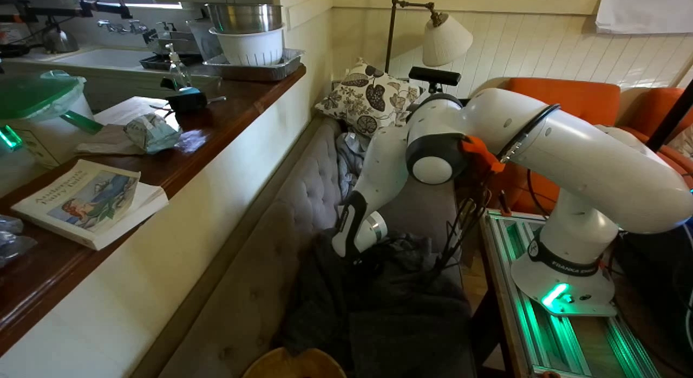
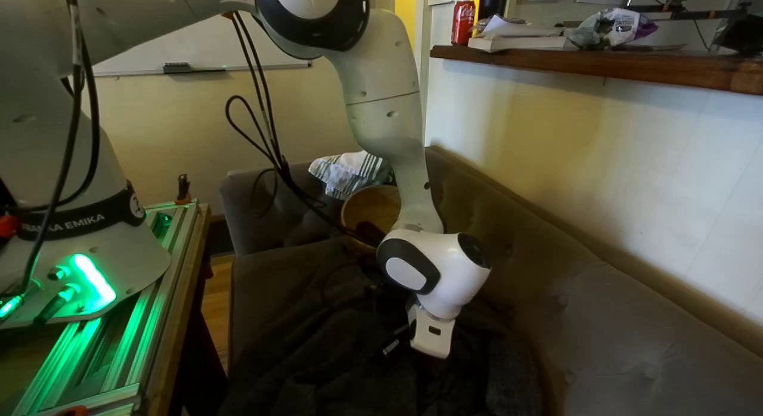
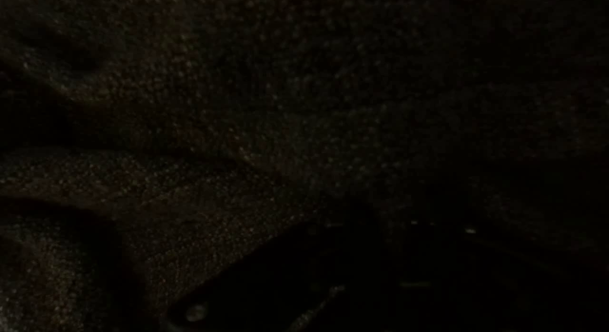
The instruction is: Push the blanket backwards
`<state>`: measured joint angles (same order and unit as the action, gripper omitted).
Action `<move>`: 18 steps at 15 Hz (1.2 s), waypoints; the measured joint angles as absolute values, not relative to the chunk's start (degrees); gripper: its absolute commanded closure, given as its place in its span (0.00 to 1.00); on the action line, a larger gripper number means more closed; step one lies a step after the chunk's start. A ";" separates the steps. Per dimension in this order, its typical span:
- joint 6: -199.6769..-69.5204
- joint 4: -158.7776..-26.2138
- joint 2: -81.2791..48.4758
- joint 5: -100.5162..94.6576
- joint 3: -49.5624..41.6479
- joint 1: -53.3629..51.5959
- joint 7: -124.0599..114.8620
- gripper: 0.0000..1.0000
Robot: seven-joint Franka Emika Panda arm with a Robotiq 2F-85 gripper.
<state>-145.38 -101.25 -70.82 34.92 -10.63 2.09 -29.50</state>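
Wrist view: too dark to tell whether my Robotiq gripper [image 3: 380,221] is parted or together. It's low at the dark blanket [image 1: 395,313] on the tufted sofa [image 1: 249,302], placed, I judge, for grasping it.

The blanket [image 1: 395,310] is showing dark grey, the sofa [image 1: 257,275] paler grey, the chair [image 1: 566,100] orange; the pillow [image 1: 372,99] is wearing dark leafy shapes on cream.

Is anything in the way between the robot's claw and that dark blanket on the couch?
Nothing visible: in the wrist view, folds of the blanket lie right in front of the gripper, with no other object showing between. It's too dark there to tell whether they touch.
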 measured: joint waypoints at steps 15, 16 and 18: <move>-150.21 -117.19 -52.93 31.37 0.34 18.51 -0.52 0.99; -152.31 -120.18 -50.08 32.77 2.32 21.39 2.66 0.99; -155.99 -125.94 -44.46 36.92 6.79 27.52 9.74 0.99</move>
<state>-155.99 -125.94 -44.46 36.92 6.79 27.52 9.74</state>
